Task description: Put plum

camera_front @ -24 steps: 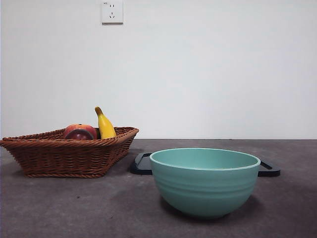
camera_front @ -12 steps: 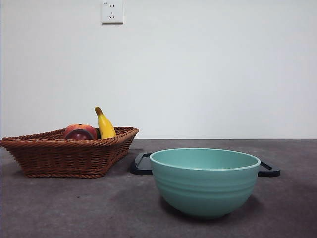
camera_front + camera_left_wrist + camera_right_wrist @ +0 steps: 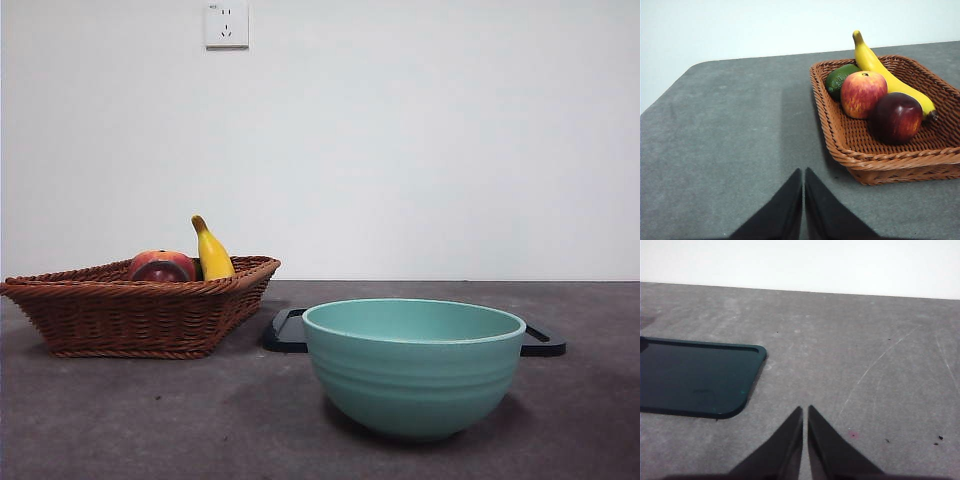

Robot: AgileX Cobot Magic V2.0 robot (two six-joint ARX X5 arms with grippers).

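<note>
Left wrist view looks down across a grey tabletop (image 3: 730, 130) toward a brown wicker basket (image 3: 840, 140). Inside it lie the plum (image 3: 896, 118), dark maroon and glossy, beside a red-orange peach-like fruit (image 3: 863, 93), a yellow banana (image 3: 880, 70) and a green fruit (image 3: 839, 79) at the far corner. The plum touches the peach-like fruit and rests against the banana. The left tool (image 3: 803, 172) hangs over bare tabletop well apart from the basket, its two black jaws pressed together and holding nothing.

Right wrist view shows the right tool (image 3: 805, 410) likewise closed and empty, above scuffed grey surface near a flat dark tray (image 3: 690, 385).

Front view, level with the tabletop, shows no arm at all. A teal bowl (image 3: 413, 390) stands nearest, the dark tray (image 3: 285, 330) behind it, the basket (image 3: 140, 315) off to one side. From here the plum's top shows above the basket wall, though the angle is poor.

Judged from this, the task has not begun: the reach is the step in hand. The left tool would need to spread its jaws, travel over the basket rim and descend on the plum without nudging its neighbours. The bowl looks the likeliest destination, but the task does not say.

Behind the tabletop is a plain white wall with a socket (image 3: 227, 25).
</note>
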